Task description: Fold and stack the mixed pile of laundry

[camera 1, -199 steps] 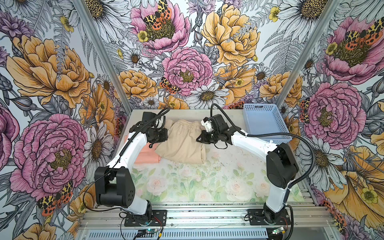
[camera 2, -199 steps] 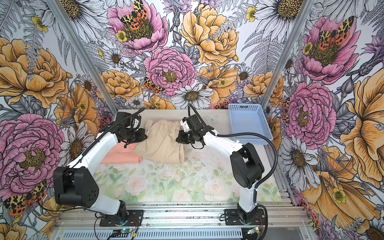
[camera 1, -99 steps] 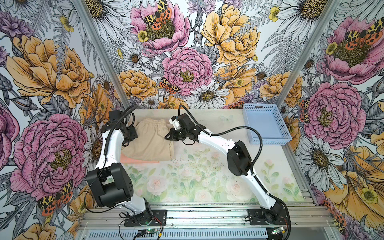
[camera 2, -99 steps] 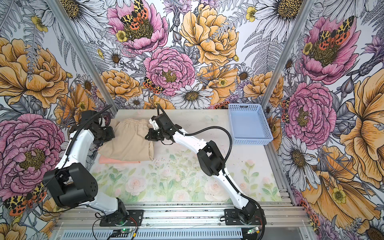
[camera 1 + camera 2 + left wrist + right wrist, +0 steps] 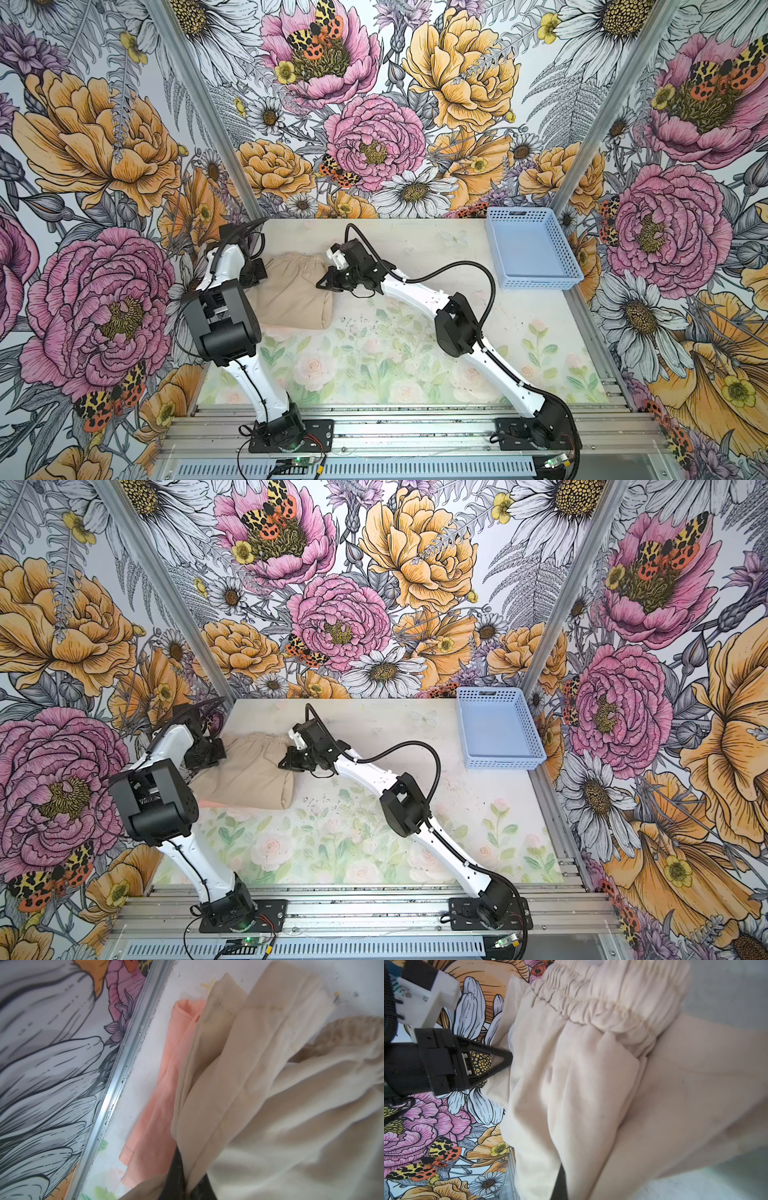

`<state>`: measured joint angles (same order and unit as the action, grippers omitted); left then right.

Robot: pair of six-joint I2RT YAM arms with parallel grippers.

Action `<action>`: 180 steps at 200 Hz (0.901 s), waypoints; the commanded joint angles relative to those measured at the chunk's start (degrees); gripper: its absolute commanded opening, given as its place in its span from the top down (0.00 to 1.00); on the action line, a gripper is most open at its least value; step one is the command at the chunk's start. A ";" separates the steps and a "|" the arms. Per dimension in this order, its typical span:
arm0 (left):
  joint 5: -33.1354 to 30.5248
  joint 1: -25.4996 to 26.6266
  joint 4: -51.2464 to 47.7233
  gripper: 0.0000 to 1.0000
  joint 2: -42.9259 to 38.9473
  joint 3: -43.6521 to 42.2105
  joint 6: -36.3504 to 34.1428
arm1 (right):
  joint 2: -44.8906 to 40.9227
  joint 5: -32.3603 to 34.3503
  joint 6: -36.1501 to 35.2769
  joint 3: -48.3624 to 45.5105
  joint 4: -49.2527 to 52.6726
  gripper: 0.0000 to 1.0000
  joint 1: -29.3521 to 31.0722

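The beige garment (image 5: 291, 293) (image 5: 249, 773), folded with its elastic waistband toward the back wall, lies at the table's far left on top of the salmon T-shirt (image 5: 166, 1084). In both top views only a thin salmon edge (image 5: 282, 329) (image 5: 204, 802) peeks out beneath it. My left gripper (image 5: 258, 275) (image 5: 188, 1186) is shut on the beige garment's left edge (image 5: 207, 1105). At the garment's right edge, my right gripper (image 5: 323, 285) (image 5: 566, 1184) is shut on a fold of the beige cloth (image 5: 591, 1084). The right wrist view also shows the left gripper (image 5: 506, 1057) at the fabric's far side.
A light blue perforated basket (image 5: 532, 249) (image 5: 496, 729) stands at the back right corner. The metal wall rail (image 5: 116, 1088) runs close along the left of the garments. The floral table top (image 5: 415, 332) stretches in front and to the right.
Both grippers have carried the beige garment leftward from the table's middle. It now covers the salmon T-shirt beside the left wall. Both grips stayed shut.
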<state>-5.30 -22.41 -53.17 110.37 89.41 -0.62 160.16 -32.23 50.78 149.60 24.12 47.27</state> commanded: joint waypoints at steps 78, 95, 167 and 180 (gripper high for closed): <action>2.78 -0.87 4.30 0.07 -13.90 -4.92 2.97 | -19.28 3.04 -6.28 -20.89 -2.30 0.29 -3.65; 6.28 0.05 7.43 0.01 -19.00 -9.87 3.86 | -26.04 5.62 -9.56 -29.53 -2.24 0.24 -4.40; 11.66 8.47 25.89 0.01 -44.83 -37.72 7.78 | -56.96 20.31 -27.16 -64.67 -2.23 0.04 -10.05; 11.31 10.84 30.53 0.01 -49.97 -43.20 8.26 | -62.05 23.65 -29.90 -70.00 -2.17 0.00 -11.83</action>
<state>4.58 -14.81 -33.93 68.58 52.86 5.69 105.56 -17.06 29.26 87.05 21.89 37.60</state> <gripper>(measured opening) 0.989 0.984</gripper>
